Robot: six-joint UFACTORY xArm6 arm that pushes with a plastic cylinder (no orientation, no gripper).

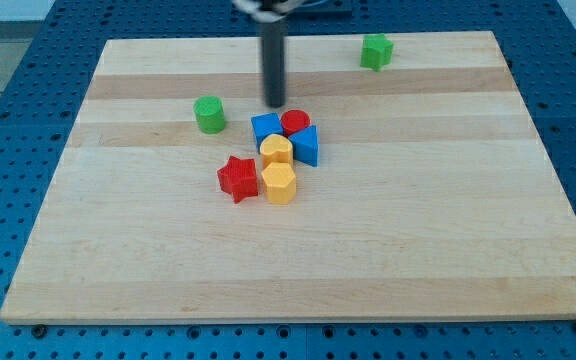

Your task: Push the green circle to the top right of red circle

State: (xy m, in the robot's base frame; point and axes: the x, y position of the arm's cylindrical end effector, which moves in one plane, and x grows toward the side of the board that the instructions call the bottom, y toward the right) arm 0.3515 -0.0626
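Observation:
The green circle point(209, 115) stands on the wooden board point(388, 250), left of the cluster of blocks. The red circle point(295, 123) sits at the top of that cluster, between a blue block point(265, 128) on its left and a blue triangle-like block point(307, 146) below right. My tip point(274, 105) is on the board just above the blue block and up-left of the red circle, about sixty pixels right of the green circle. It touches no block that I can see.
Two yellow blocks point(276, 151) point(279, 184) and a red star point(237, 178) fill the lower part of the cluster. A green star-like block point(375, 51) lies near the board's top edge at the right.

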